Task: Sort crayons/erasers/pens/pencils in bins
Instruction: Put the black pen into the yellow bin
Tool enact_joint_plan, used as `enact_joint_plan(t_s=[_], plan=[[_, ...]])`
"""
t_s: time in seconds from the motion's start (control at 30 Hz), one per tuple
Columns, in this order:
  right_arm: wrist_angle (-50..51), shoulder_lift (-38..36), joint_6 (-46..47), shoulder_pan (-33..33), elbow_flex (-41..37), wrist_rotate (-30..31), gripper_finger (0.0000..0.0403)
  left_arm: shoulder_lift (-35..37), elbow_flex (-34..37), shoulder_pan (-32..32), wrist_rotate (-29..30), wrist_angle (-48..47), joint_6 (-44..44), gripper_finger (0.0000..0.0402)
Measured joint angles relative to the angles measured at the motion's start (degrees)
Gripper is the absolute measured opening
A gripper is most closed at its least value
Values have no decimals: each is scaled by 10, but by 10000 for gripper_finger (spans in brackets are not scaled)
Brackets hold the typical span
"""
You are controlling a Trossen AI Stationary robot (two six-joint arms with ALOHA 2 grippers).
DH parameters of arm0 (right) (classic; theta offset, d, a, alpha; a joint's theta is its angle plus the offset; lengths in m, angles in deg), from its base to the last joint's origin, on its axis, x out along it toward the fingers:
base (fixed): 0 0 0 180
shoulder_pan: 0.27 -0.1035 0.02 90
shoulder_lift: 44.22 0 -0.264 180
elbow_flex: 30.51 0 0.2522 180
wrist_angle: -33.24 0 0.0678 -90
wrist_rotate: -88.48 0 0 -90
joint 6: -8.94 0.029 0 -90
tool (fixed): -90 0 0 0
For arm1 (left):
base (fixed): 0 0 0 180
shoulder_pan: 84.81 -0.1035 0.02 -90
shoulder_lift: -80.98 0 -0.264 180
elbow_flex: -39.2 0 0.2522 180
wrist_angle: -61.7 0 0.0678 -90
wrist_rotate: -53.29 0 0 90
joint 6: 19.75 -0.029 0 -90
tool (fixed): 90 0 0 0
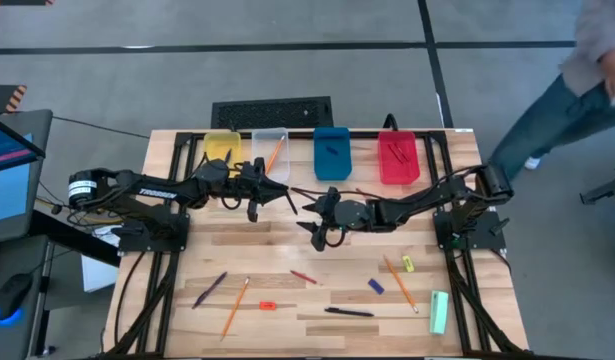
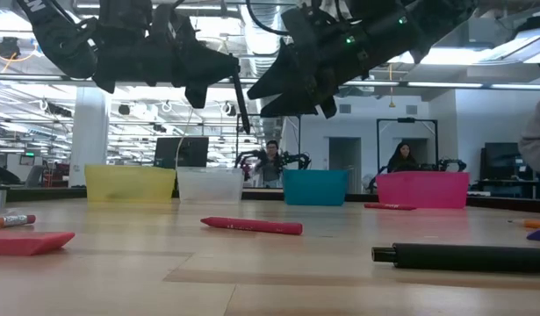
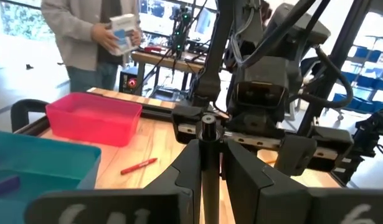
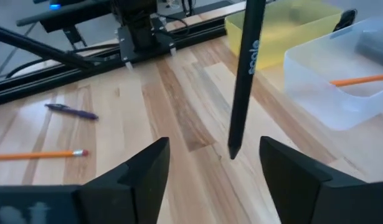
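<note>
Left claw: my left gripper (image 1: 284, 196) is closed on a black pen (image 4: 244, 81) and holds it upright above the wood, between the clear bin and my right gripper.
Right claw: my right gripper (image 1: 309, 215) stands open just beside that pen, its two fingers wide apart, touching nothing.
Held pen: slim, matte black, round, with small pale letters on its side and a narrow tip pointing down.
Bins: four small rectangular plastic trays in a row at the far edge of the table (image 1: 317, 305): yellow bin (image 1: 223, 146), clear bin (image 1: 269, 147), blue bin (image 1: 332, 152), red bin (image 1: 398, 157).
Bin contents: one orange pencil leans in the clear one; a dark blue eraser lies in the blue one; thin red sticks lie in the red one.
Pencils on table: long thin orange sticks, one (image 1: 235, 306) near the front left, one (image 1: 400, 284) at the right.
Pens on table: a purple one (image 1: 210, 289) at the left, a black one (image 1: 349, 312) near the front.
Crayon: short red stick (image 1: 304, 276) at the middle.
Erasers: small blocks, red-orange (image 1: 268, 305), blue (image 1: 375, 286), yellow (image 1: 408, 264).
Green bar: pale, flat, (image 1: 439, 312) at the front right.
Table surface: light wooden planks, smooth, with a dark metal frame.
</note>
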Motion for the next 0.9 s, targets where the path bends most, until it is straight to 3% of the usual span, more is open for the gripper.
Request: enact_joint_plan(t_s=[0.23,0.57,0.73,0.9], plan=[[19,-30,-2,0,1,-2,266,0,0,0,0,-3,-8,36],[178,-135,-39,-28,0,-2,257,0,-7,0,15,-44,-33,36],[194,-126,-83,-51,0,13,203,0,-48,0,25,-132,-65,36],[174,-78,-107,-60,0,13,98,8,-95,0,31,-242,-101,36]])
